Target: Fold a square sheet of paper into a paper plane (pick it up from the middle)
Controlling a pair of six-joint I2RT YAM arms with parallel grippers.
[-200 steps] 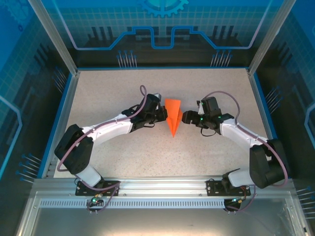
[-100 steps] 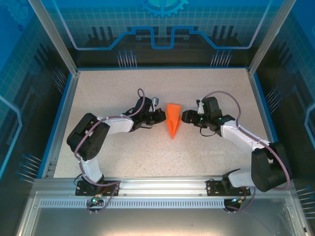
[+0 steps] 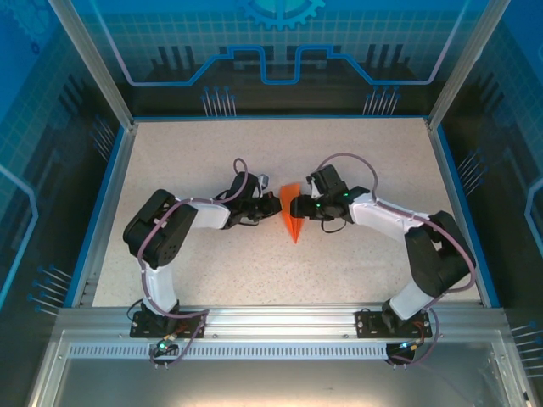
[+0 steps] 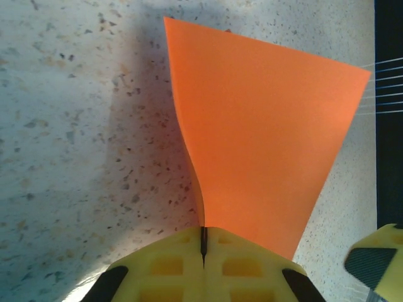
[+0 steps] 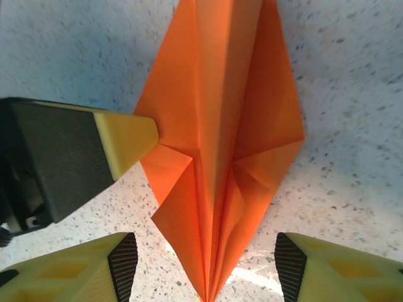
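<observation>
Paper plane (image 3: 291, 216) sits approx at the ctr of the worktop (image 3: 212, 280), well clear of all four edges. Narrow point faces the near edge, wide end the far edge. It's bright orange. From the right wrist cam the paper plane (image 5: 220, 113) shows a centre crease w/ layered flaps either side.

My left gripper (image 3: 273, 203) reaches in from the left-edge side, low over the worktop, tip against the plane's left side. Jaws are closed tight. In the left wrist cam my two yellow fingers (image 4: 170, 264) meet w/ just a thin seam between them. The plane's (image 4: 264, 138) curved edge runs straight down into that seam, so I'm pinching the paper by its edge. That side of the paper looks raised a little off the surface.

My right gripper (image 3: 299, 207) reaches in from the right-edge side and meets the plane from the opp side. Jaws are apart, medium-wide. In the right wrist cam my fingers (image 5: 119, 264) sit either side of the plane's pointed end. There's bare worktop btwn each pad & the paper, so nothing is held on this side. The left gripper's yellow tip (image 5: 126, 135) touches the plane's edge near its widest part.

Both grippers are close together, w/ the plane btwn them.
</observation>
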